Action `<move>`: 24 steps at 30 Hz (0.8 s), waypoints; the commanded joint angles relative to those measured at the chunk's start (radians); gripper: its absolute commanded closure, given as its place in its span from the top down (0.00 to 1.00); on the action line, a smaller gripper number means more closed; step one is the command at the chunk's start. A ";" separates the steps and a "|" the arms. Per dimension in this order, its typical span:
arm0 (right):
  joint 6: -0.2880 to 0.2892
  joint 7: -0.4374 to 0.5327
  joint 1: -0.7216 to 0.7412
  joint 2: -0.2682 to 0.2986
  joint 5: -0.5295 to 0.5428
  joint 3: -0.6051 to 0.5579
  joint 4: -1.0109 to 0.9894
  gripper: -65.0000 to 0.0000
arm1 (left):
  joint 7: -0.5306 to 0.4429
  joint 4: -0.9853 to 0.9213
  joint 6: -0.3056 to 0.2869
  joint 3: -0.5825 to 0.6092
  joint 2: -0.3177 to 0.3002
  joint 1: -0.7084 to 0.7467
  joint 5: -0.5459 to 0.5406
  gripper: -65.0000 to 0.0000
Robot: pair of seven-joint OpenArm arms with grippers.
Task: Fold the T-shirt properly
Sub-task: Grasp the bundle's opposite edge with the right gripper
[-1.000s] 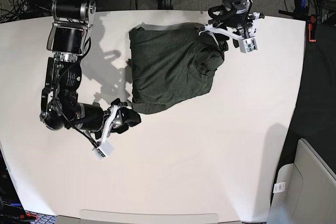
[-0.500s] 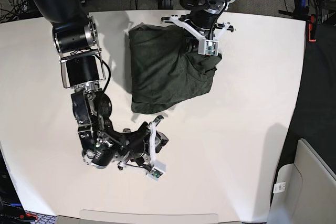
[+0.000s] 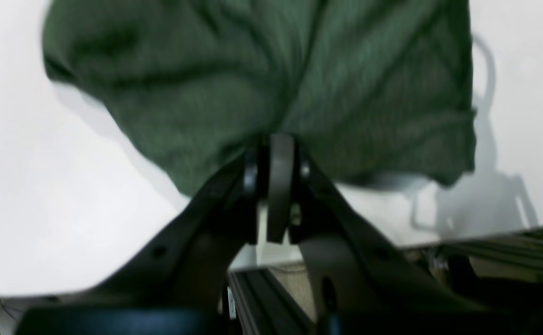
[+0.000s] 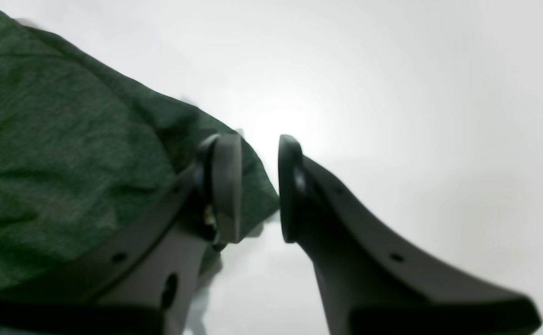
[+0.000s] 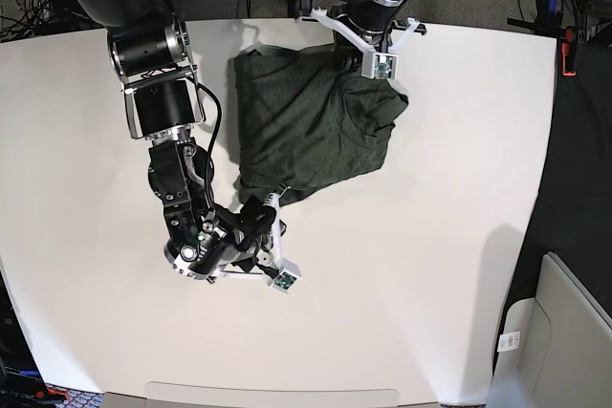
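Olive shirt (image 5: 311, 131) edge sits pinched in the left tool (image 3: 274, 153); the right tool (image 4: 258, 186), slightly parted beside the corner, should grip before lifting.

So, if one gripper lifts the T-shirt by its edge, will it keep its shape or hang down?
Probably hang: the T-shirt lies in soft wrinkles and bunches where the left gripper pinches it. It looks thin, so likely light. The knit may drag on the table rather than slide.
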 commanded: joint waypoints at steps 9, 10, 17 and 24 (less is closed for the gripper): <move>0.002 0.087 0.033 -0.009 0.006 -0.095 -0.101 0.19 | -0.019 0.016 -0.007 0.045 0.001 -0.002 -0.001 0.02; 0.002 0.090 0.033 -0.009 0.006 -0.121 -0.101 0.19 | -0.017 0.013 -0.007 0.045 0.001 -0.011 -0.001 0.02; 0.002 0.084 0.013 -0.001 0.011 -0.174 -0.095 0.19 | 0.066 -0.044 -0.007 0.037 0.001 -0.115 -0.004 0.02; 0.002 -0.013 -0.029 0.042 0.012 -0.171 -0.034 0.19 | 0.119 -0.057 -0.007 -0.006 -0.027 -0.200 -0.006 0.02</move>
